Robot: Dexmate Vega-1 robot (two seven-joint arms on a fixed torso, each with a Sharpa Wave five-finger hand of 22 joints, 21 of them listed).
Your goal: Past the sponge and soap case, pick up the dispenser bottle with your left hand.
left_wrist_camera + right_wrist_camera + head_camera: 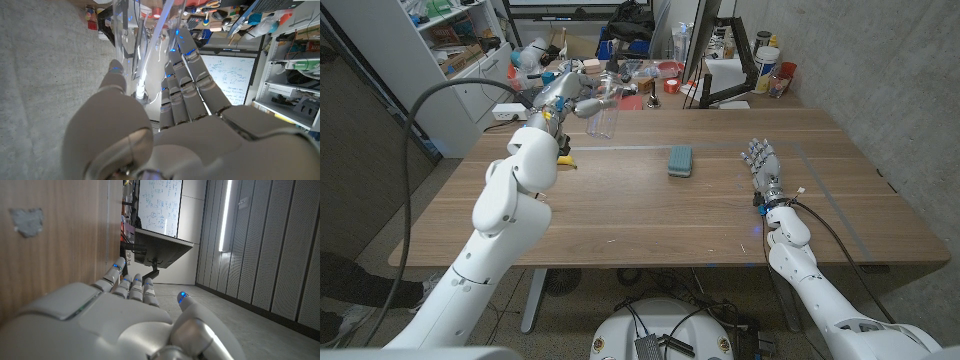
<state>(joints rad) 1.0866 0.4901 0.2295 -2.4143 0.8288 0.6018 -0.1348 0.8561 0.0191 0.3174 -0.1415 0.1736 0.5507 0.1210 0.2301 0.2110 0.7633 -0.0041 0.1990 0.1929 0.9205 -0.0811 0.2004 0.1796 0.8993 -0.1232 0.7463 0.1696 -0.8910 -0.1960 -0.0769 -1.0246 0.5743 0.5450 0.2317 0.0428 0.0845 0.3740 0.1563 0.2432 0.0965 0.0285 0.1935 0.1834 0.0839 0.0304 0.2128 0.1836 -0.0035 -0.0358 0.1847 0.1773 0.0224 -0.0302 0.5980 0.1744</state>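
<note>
Your left robot hand (563, 92) grips clear bottle (604, 117), lifted above table (620, 200) far side; sponge (680, 160) nearer you; right robot hand (761, 163) empty, fingers apart.

Even, fairly bright indoor light falls from above on the wooden table (650, 200); shadows under the sponge (680, 160) are faint and short; straight edges bow toward the head view's corners. In the left wrist view the clear bottle (131, 45) catches pale glare; the near hand (150, 135) is softly blurred. A bright vertical light strip (229, 215) glows in the right wrist view; that hand (115, 325) is out of focus.
</note>
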